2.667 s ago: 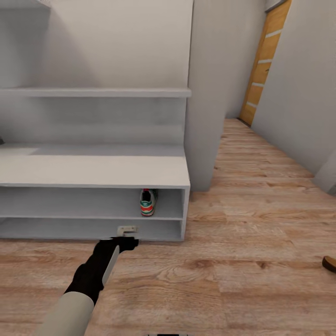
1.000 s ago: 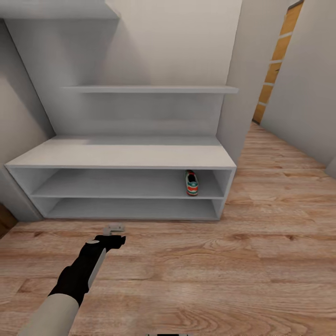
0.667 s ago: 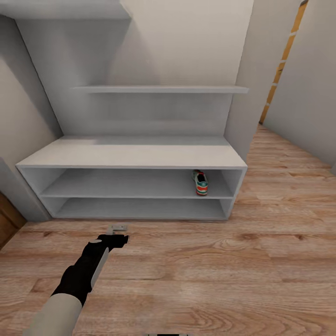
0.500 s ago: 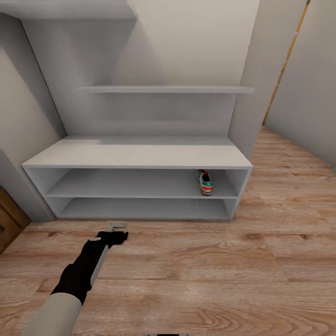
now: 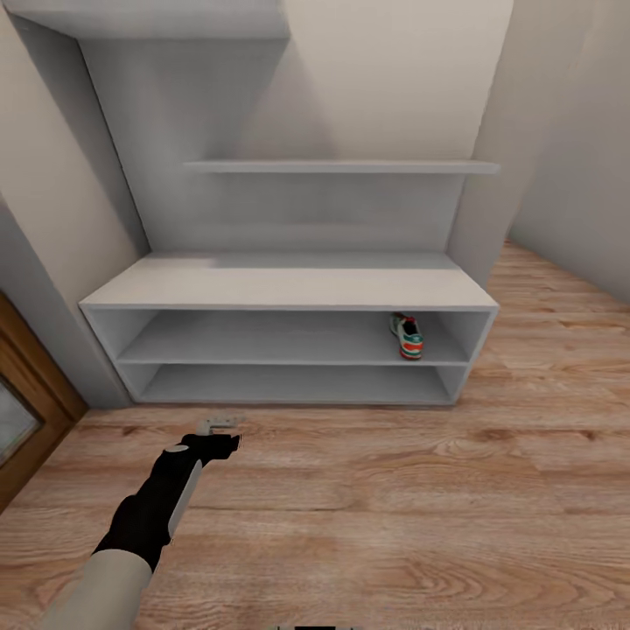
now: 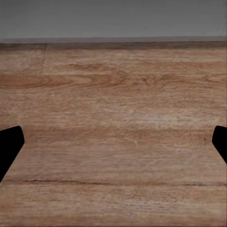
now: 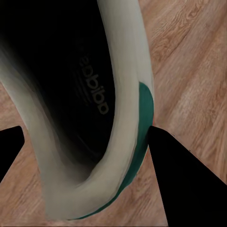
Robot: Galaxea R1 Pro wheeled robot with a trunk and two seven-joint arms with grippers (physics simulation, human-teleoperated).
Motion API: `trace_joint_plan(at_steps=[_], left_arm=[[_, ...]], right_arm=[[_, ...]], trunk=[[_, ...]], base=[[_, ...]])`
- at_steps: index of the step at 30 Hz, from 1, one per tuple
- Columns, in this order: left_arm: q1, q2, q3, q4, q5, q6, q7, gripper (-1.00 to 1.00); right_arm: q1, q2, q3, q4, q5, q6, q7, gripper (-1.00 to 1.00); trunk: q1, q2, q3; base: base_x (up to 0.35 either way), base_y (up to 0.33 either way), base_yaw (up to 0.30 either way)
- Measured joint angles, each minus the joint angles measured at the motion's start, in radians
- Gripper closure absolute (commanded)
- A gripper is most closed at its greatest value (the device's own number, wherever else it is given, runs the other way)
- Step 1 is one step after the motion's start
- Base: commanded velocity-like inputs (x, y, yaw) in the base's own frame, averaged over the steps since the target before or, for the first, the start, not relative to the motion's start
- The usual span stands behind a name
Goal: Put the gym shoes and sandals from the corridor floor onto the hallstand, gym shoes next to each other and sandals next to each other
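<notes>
head view: hallstand (image 5: 289, 284) is sitting mid-frame; one gym shoe (image 5: 407, 336) is lying in its upper opening, far right, heel facing outward. left gripper (image 5: 219, 426) is hovering lower left over the corridor floor (image 5: 420, 507).
left wrist view: fingers (image 6: 9, 146) are spread wide, holding nothing.
right wrist view: right gripper (image 7: 85, 156) is clasping the second gym shoe (image 7: 120, 85) by its collar, needing placing beside the first.

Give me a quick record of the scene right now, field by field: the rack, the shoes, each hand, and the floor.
hallstand: pale grey unit against the wall, bench with two shelf openings
shoe on rack: one gym shoe at the right end of the upper opening
second gym shoe: held in the right hand, seen from above its opening
left hand: open, holds nothing, low over the floor before the rack
corridor floor: wood planks
sandals: none on the rack
</notes>
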Motion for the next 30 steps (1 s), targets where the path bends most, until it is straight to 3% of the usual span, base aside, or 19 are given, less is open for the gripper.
trace_joint_plan(at_steps=[16,30], left_arm=[[0.000,-0.002,-0.001,0.000,0.001,-0.002,-0.001,-1.00],[0.000,-0.003,-0.002,0.000,0.001,-0.004,-0.001,-1.00]], right_arm=[[0.000,0.001,0.002,-0.001,0.001,0.000,0.000,1.00],[0.000,0.001,0.006,-0.001,0.002,0.001,-0.001,1.00]], trunk=[[0.000,0.000,0.000],[0.000,0.000,0.000]], base=[[-0.109,0.294,0.000],[-0.002,0.028,0.000]])
